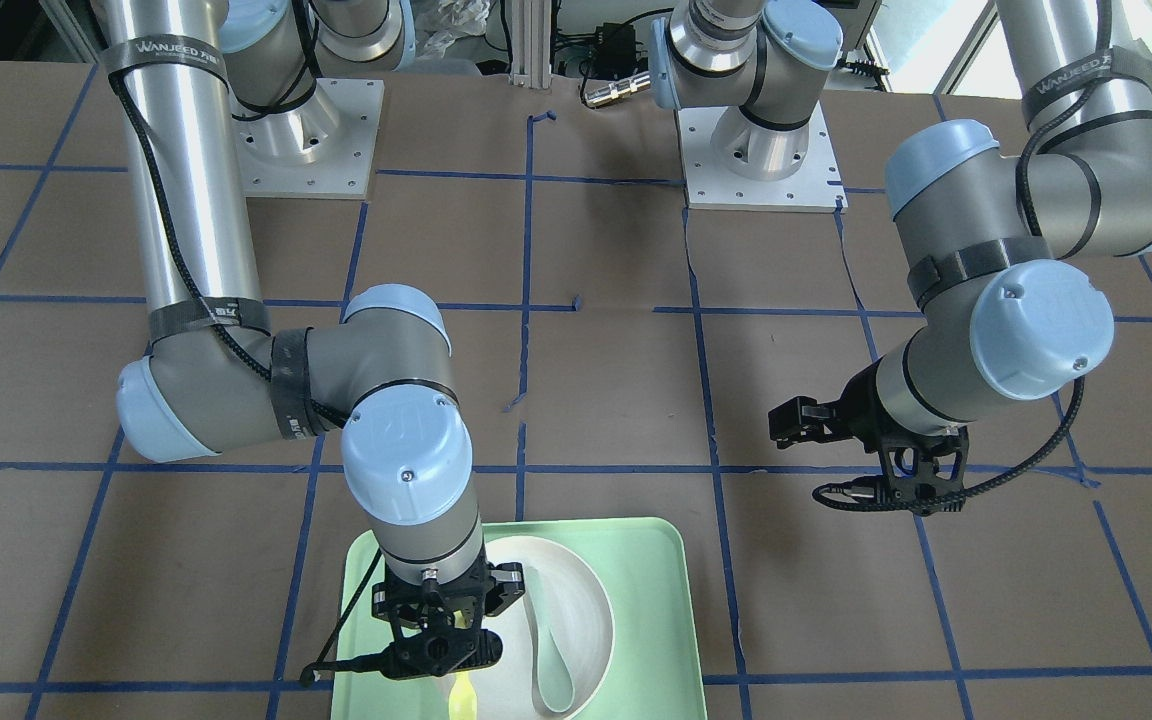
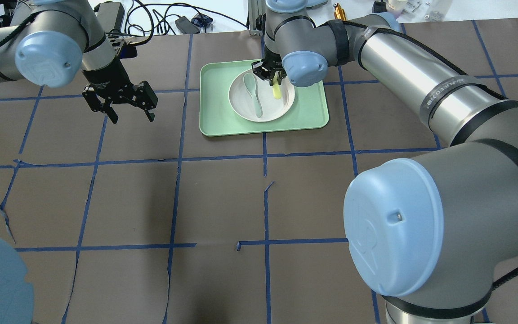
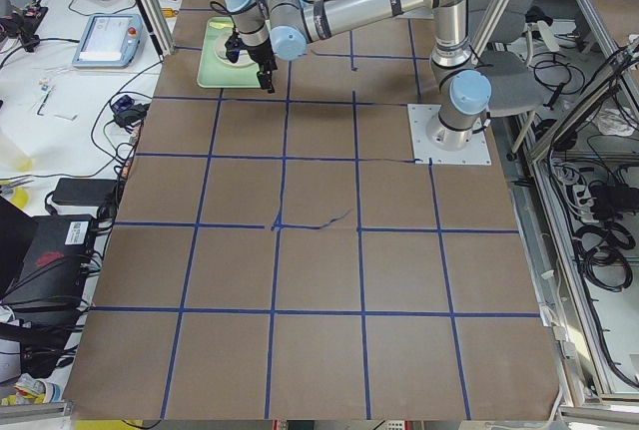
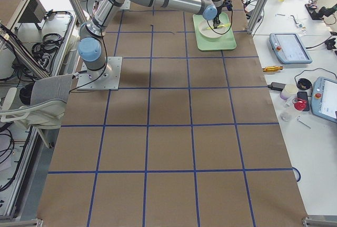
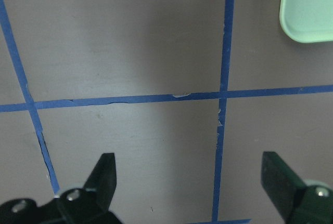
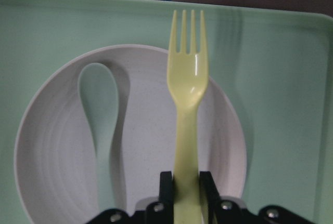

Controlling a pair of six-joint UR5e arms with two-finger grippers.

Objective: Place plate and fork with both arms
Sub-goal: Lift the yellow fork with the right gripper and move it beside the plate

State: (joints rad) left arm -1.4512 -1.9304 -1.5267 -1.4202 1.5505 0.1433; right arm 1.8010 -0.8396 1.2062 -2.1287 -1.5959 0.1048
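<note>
Your right gripper (image 6: 185,185) is clamped on the handle end of the fork (image 6: 187,78). The fork runs straight out from the fingers, tines leading. In the right wrist view the handle passes over the plate (image 6: 148,156) and the tines reach past its far rim, above the tray (image 6: 281,104). The shadow it throws on the tray suggests it hangs clear of the plate and does not rest on it.

A spoon (image 6: 99,109) lies in the plate beside the fork, roughly parallel to it and apart from it.

Your left gripper (image 2: 132,118) hangs with its fingers spread wide and nothing between them, over bare table (image 2: 218,202). It is well apart from the tray, and only the tray's corner shows in its wrist view.

The plate sits in the middle of the tray, straight under your right gripper, so it likely falls to the right arm. The left arm would have to travel sideways toward the tray to reach the near rim.
</note>
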